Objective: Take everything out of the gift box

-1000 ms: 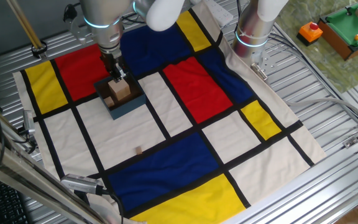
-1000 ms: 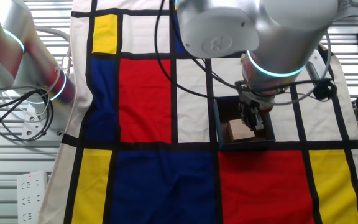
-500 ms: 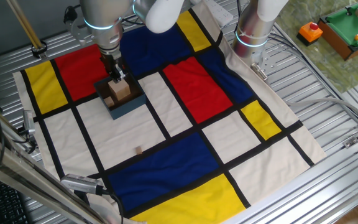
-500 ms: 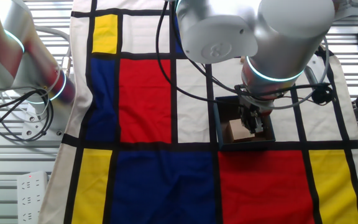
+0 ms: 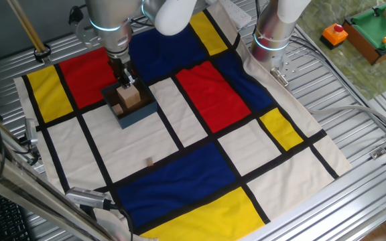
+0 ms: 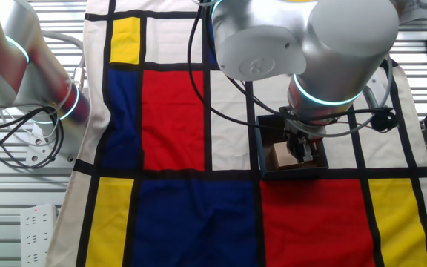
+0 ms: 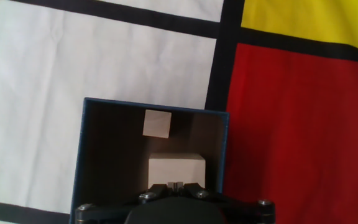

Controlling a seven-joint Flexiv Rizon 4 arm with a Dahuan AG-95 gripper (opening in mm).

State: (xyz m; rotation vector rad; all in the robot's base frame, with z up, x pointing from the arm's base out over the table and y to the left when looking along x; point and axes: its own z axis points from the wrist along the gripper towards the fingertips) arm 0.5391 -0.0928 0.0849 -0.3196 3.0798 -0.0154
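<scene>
Gripper (image 5: pixel 127 83) over gift box (image 7: pixel 104 162) (blue-grey outside, dark inside), jaw state unclear, pale cube (image 7: pixel 176 168), smaller block (image 7: pixel 156 123).

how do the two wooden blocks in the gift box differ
The larger block looks wider than the smaller block. The larger block sits right beneath the gripper; the smaller block lies farther along the gift box, apart from the gripper. Both are pale wood and lie inside the box.

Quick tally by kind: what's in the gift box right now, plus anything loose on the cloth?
Blocks inside the gift box: 2, a large pale cube under the gripper and a smaller block
Small brown piece on the cloth: 1, too small to identify
Total: 3
</scene>
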